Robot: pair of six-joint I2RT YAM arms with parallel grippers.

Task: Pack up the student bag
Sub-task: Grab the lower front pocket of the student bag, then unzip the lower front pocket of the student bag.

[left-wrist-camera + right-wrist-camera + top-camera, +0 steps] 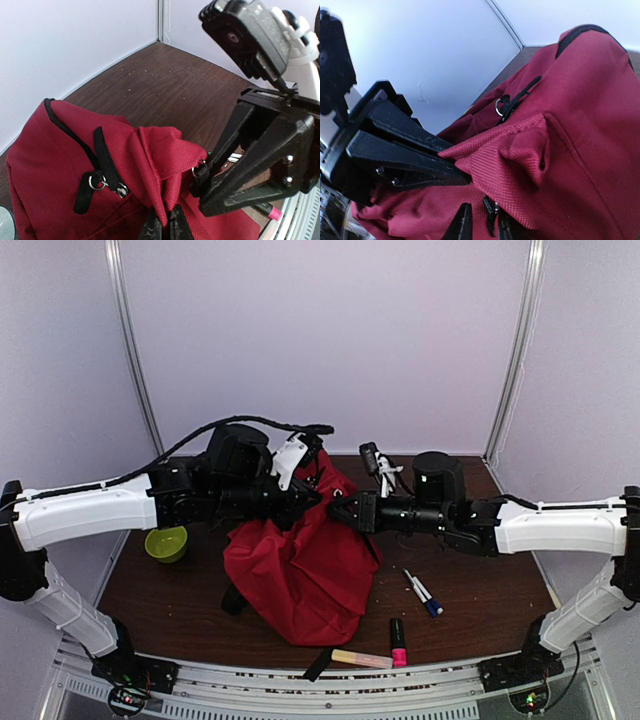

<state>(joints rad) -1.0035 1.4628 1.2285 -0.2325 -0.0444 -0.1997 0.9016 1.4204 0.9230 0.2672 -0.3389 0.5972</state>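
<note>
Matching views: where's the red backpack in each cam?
Top external: student bag at centre, slumped below both grippers.
Left wrist: fills the lower left.
Right wrist: fills the right and bottom.
Shared landmark: the raised fabric fold where the left gripper and right gripper meet; it shows in all three.

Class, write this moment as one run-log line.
left claw: shut on student bag | right claw: closing on student bag | blue-capped pen: on table, unpacked
</note>
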